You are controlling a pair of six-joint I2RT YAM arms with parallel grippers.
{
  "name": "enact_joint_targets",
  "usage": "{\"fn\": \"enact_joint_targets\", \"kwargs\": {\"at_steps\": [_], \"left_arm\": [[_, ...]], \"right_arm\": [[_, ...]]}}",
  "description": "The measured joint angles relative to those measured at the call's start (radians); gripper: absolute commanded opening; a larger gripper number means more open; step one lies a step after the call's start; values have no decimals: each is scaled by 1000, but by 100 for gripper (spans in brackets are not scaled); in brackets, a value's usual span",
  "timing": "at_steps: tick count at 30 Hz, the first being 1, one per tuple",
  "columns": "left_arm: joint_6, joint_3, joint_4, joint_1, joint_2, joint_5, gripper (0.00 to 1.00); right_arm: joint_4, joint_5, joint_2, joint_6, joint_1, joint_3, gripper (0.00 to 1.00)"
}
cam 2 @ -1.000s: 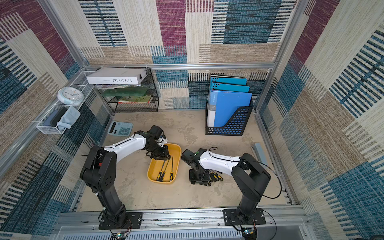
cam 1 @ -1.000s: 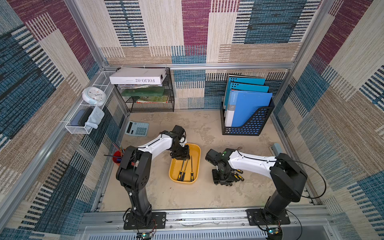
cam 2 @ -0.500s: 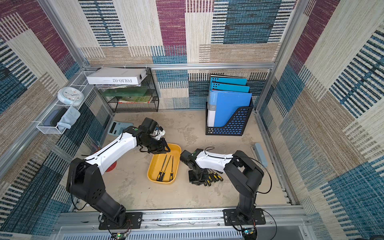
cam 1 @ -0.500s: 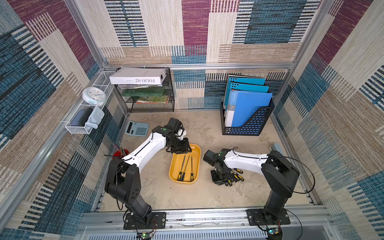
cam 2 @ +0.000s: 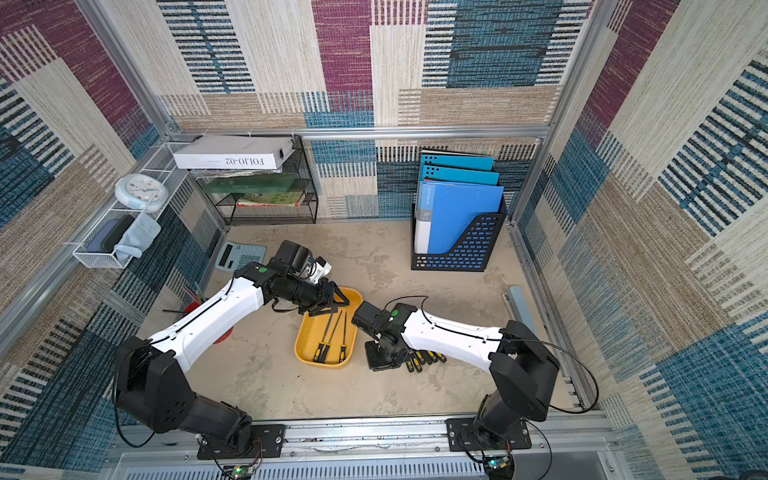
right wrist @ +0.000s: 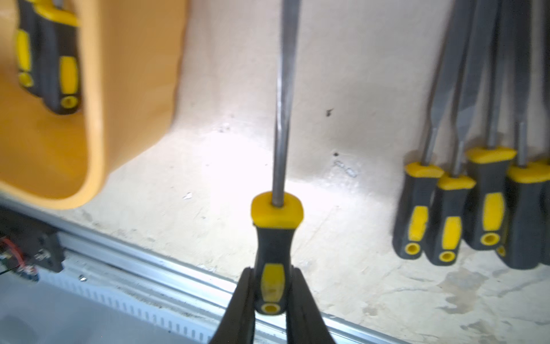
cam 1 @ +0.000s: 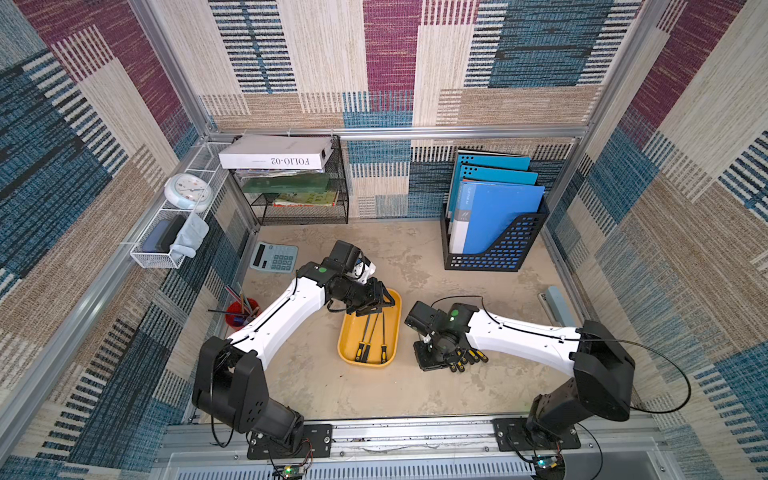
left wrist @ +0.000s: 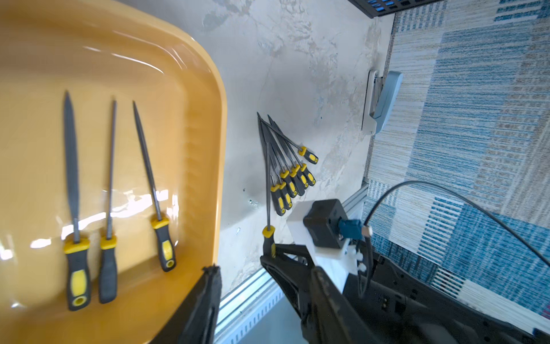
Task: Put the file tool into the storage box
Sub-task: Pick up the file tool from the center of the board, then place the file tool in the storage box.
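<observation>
Now that the right tool point(right wrist: 269, 287) has pinched the handle of a file point(right wrist: 278, 214) — over the worktop point(right wrist: 208, 149), just right of the storage box point(right wrist: 98, 89) — and the left tool point(cam 1: 374, 307) has spread empty above the box's far end, that file seems ready to carry across.

Patchwork woven walls point(cam 1: 390, 62) in blue, maroon and beige enclose a mottled beige floor point(cam 1: 415, 257), with a mesh rack point(cam 1: 307, 216) left of centre and a folder holder point(cam 1: 498, 254) right of centre.
</observation>
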Motion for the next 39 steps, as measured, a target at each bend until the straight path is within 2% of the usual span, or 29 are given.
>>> {"fn": "enact_joint_targets", "kwargs": {"at_steps": [10,15,17,21,24,26,27,29,31,34,39], "left_arm": [[-103,-79,101,-48,16,3,52],[-109,-79,119,-61,34,-1,52],[-109,-78,124,-66,39,-3,48],[-108,-76,133,-75,60,-5,27],[-103,-72,129,-75,80,-13,2],[-82,-60,118,-75,93,-17,0],[-78,-47,105,-74,100,-20,0],[-55,-21,79,-73,113,-24,0],[-21,6,50,-60,125,-25,0],[50,56,-20,-6,142,-29,0],[208,195,-149,67,195,-117,0]], "right_arm": [[57,-45,-61,50,42,30,10],[78,-67,-57,57,55,45,10],[86,-73,-53,60,59,50,10],[103,-84,-51,68,63,52,10],[118,-96,-49,76,63,54,12],[123,-100,-46,80,62,55,17],[125,-100,-46,82,61,55,23],[131,-104,-48,87,55,55,48],[140,-109,-58,87,44,55,65],[141,-118,-87,94,13,62,72],[116,-93,-163,127,-56,54,72]]}}
